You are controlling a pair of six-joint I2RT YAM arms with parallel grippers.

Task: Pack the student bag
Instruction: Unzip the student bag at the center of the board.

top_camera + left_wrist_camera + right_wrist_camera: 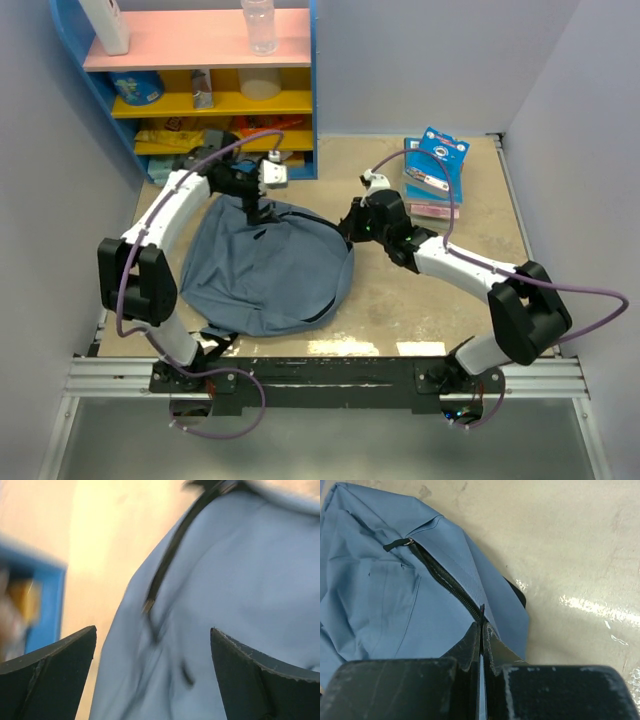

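Note:
The student bag (265, 268), slate-blue with a black zipper, lies flat on the table between the arms. My left gripper (258, 210) hovers open and empty over the bag's far edge. In the blurred left wrist view its gripper (153, 629) frames the bag fabric (240, 580) and the black zipper (165, 565). My right gripper (348, 228) is at the bag's right edge. In the right wrist view its gripper (482, 623) is shut on the bag (375, 595) at the zipper line (442, 580). The zipper pull (395, 544) lies further along the line.
A blue shelf unit (310, 90) with pink and yellow boards stands at the back left, holding a bottle (259, 25) and small items. A blue package (437, 165) on a pink book (432, 211) lies at the back right. Bare table (420, 310) lies right of the bag.

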